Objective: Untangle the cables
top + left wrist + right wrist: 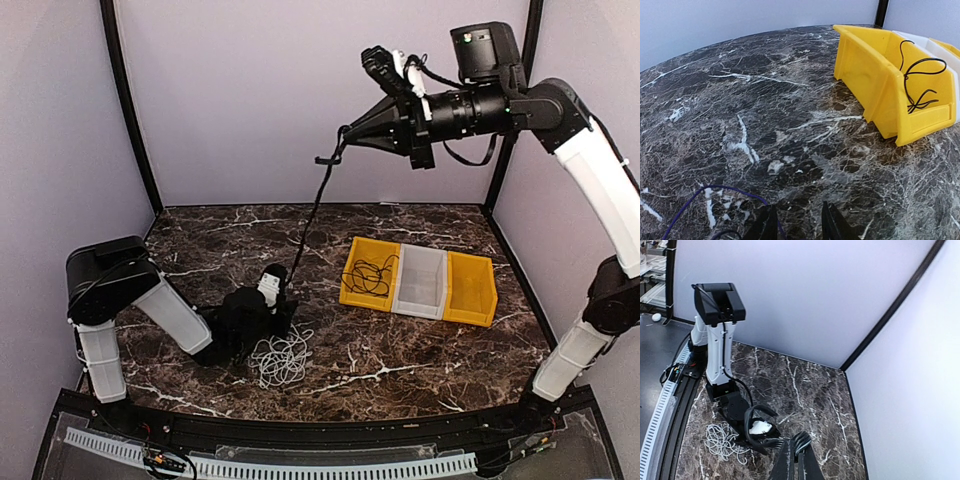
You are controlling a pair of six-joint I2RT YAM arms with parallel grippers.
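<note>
My right gripper (345, 135) is raised high above the table and shut on a black cable (315, 215). The cable hangs taut down to my left gripper (280, 300), which rests low on the table. In the right wrist view the fingers (790, 462) pinch that cable (804, 437). In the left wrist view my left gripper (799, 206) has its jaws apart, with bare marble between them. A thin dark cord (705, 192) runs past the left finger. A white cable (282, 358) lies in a loose pile beside the left gripper; it also shows in the right wrist view (720, 440).
Three bins stand in a row right of centre: a yellow bin (350, 295) holding a black cable (372, 272), a clear one (420, 285) and another yellow one (472, 292). The near yellow bin (865, 75) stands ahead and to the right of the left gripper.
</note>
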